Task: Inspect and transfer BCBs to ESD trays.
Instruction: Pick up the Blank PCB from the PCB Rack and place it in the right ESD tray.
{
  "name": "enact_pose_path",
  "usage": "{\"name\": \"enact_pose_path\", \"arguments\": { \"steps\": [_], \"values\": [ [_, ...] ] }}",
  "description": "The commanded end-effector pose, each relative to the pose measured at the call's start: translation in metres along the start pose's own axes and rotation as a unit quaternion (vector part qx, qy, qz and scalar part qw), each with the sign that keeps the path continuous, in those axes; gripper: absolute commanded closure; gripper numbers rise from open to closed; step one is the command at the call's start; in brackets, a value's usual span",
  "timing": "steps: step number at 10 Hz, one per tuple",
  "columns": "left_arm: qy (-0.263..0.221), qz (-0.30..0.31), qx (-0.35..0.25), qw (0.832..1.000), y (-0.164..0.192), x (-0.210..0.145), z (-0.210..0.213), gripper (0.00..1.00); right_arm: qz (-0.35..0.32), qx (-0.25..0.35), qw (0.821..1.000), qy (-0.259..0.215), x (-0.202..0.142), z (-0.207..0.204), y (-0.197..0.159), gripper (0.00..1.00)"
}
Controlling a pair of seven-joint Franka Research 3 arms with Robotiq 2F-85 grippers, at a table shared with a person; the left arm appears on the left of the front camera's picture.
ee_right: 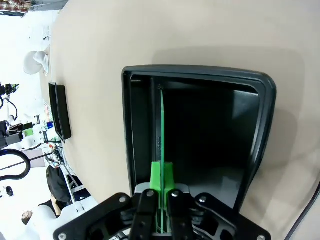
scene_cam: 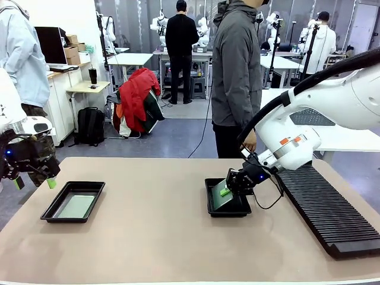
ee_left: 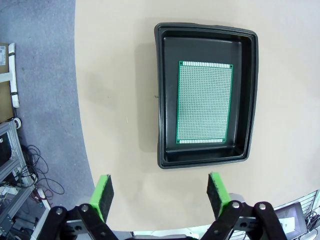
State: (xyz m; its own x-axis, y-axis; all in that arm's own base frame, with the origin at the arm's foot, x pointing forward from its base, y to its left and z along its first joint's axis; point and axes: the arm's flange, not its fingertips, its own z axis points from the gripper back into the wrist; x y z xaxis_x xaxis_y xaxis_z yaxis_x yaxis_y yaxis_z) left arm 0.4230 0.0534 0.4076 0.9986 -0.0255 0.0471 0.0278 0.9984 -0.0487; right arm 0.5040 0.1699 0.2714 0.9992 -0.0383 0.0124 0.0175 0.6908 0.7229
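Boards number two. One BCB [ee_left: 204,102] lies flat in the left ESD tray [ee_left: 165,100], green gridded face up, its long axis running along the tray's length and its edges clear of the tray walls in the left wrist view. The second BCB [scene_cam: 222,195] is clamped edge-on between the closed fingers of the right gripper [scene_cam: 226,191]; in the right wrist view it shows as a thin green line running straight out from the pads to the far wall of the tray, and from the front it stands tilted, leaning into the right ESD tray [scene_cam: 211,205] with its lower edge down inside.

Trays also number two, both black, lying well apart on the tan table [scene_cam: 154,237], one toward the robot's left and one right of centre. No readable writing shows on boards or trays.

The left gripper [ee_left: 159,194] hangs above the table just beside its tray, jaws spread wide and holding nothing.

One long black ribbed rack [scene_cam: 326,208] lies to the right of the right tray. A person in a grey jacket [scene_cam: 236,65] stands at the far side of the table.
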Motion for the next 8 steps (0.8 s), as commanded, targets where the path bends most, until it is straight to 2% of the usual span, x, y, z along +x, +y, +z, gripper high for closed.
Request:
{"name": "enact_pose_path", "arguments": {
  "steps": [1, 6, 7, 8],
  "values": [
    [-0.006, 0.0, -0.002, 1.0, 0.001, 0.001, -0.001, 0.0, 0.0, -0.001, 1.0, 0.0, -0.002, 0.0, -0.001, 0.98],
    [-0.006, 0.0, -0.002, 1.0, 0.001, 0.001, -0.001, 0.0, -0.002, -0.014, 1.0, 0.006, -0.001, 0.002, 0.007, 0.98],
    [-0.006, 0.0, -0.002, 1.0, 0.001, 0.001, -0.001, 0.0, -0.004, -0.026, 1.0, 0.006, -0.001, 0.004, 0.013, 0.84],
    [-0.006, 0.0, -0.002, 1.0, 0.001, 0.001, -0.001, 0.0, -0.005, -0.042, 0.999, 0.005, -0.001, 0.006, 0.019, 0.79]
  ]
}}
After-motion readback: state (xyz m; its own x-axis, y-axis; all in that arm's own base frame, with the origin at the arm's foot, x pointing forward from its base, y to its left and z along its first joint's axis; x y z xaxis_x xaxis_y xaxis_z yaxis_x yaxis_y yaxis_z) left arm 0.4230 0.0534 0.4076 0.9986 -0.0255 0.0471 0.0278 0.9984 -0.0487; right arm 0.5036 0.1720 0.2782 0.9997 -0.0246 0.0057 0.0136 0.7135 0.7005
